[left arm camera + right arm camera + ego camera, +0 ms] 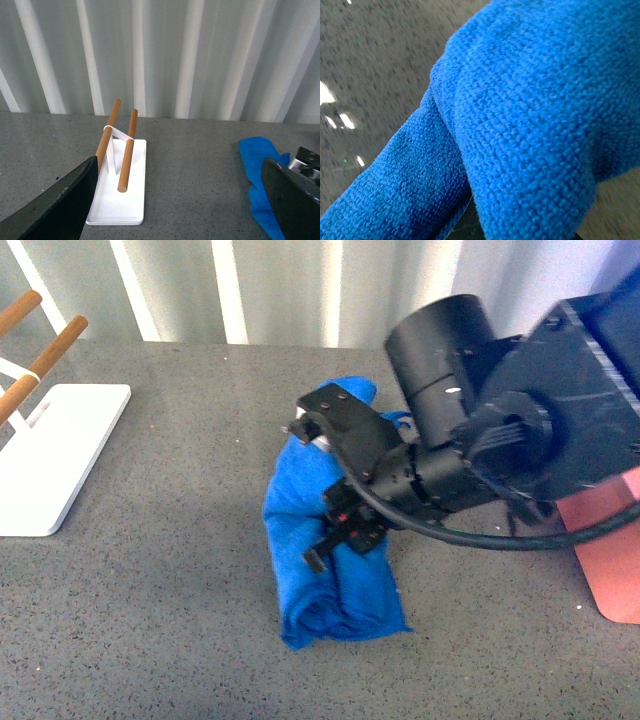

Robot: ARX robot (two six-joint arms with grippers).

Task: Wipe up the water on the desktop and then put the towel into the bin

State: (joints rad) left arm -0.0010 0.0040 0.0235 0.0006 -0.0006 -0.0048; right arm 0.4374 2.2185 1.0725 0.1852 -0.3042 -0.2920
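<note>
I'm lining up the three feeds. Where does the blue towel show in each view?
Front view: the towel lies bunched at centre, at the right gripper.
Left wrist view: part of it, apart from the white rack.
Right wrist view: close up, filling most of the frame.
Shared landmark: the speckled grey desktop.

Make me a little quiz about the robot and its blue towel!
1. True or false: the towel lies inside the bin.
2. Which arm's pincer is down at the towel? A) left B) right
3. Fill in: the rack has a flat ____ base and brown rods.
Key: 1 false, it lies bunched on the desktop. 2 B, the right pincer. 3 white.
</note>
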